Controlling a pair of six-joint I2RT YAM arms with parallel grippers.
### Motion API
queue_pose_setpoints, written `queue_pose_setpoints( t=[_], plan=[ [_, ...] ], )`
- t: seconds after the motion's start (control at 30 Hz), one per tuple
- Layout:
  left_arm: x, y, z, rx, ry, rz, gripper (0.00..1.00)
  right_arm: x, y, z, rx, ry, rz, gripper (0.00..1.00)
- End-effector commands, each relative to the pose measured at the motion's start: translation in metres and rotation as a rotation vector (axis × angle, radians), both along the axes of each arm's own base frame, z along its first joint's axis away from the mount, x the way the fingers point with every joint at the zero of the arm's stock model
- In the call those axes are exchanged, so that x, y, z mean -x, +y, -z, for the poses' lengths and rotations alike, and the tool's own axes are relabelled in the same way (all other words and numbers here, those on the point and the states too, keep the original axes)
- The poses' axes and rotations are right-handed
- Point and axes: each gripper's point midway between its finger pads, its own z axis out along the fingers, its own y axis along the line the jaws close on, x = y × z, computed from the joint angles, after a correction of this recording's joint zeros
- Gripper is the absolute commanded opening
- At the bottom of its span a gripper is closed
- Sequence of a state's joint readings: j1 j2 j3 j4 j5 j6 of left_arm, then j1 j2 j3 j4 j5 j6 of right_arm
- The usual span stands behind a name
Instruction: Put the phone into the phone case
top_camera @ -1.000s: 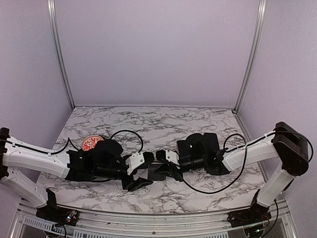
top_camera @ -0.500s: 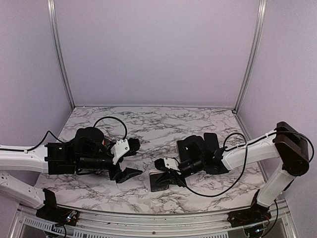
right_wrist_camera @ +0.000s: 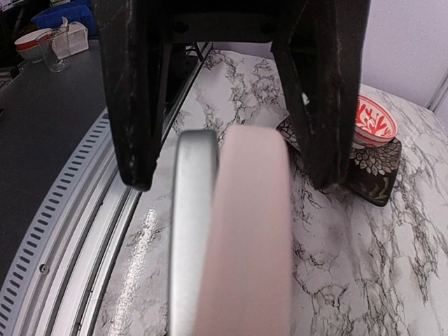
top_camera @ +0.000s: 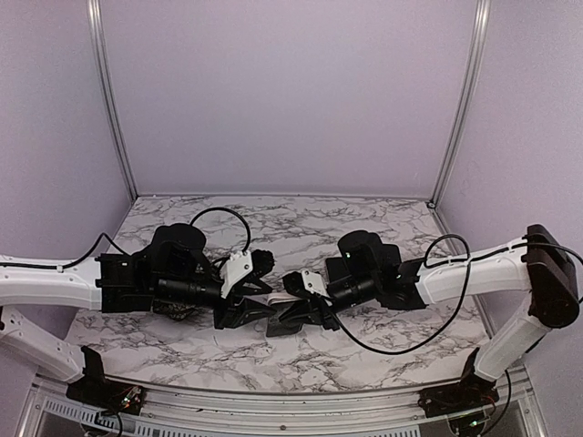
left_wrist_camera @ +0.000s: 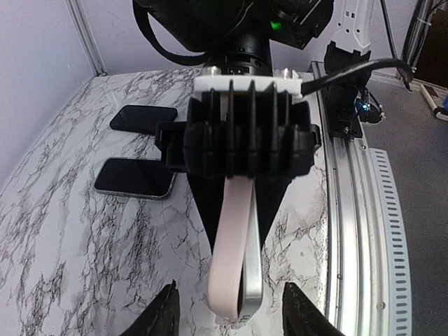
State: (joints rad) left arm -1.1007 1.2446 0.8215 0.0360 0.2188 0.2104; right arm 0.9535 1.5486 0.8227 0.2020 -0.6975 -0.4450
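right gripper [right_wrist_camera: 227,175] jaws are clamped on the phone [right_wrist_camera: 190,231] and pink case [right_wrist_camera: 252,231] together, held on edge between the arms, the two not yet flush. the left gripper [left_wrist_camera: 233,316] has swung back in from the side. its jaws are half open and straddle the free end without touching. it looks ready to squeeze the phone home.

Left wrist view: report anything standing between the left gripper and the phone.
Nothing visible. The phone and pink case, clamped edge-on by the right gripper, reach between the parted fingers of the left gripper, with gaps on both sides.
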Motion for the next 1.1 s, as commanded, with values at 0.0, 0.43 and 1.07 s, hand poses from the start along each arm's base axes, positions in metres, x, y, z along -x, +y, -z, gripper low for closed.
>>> queue_pose_setpoints(
  t=[0.0, 0.43, 1.07],
  plan=[
    [0.0, -0.014, -0.014, 0.052, -0.012, 0.032, 0.39, 0.001, 0.011, -0.039, -0.106, -0.053, -0.026, 0.01],
    [-0.018, -0.013, -0.024, 0.064, -0.068, -0.055, 0.0, 0.0, 0.011, -0.053, -0.13, -0.059, -0.011, 0.02],
    [0.006, 0.002, -0.028, 0.13, -0.044, 0.021, 0.47, 0.026, -0.01, -0.144, -0.319, -0.083, -0.094, 0.01]
  ],
)
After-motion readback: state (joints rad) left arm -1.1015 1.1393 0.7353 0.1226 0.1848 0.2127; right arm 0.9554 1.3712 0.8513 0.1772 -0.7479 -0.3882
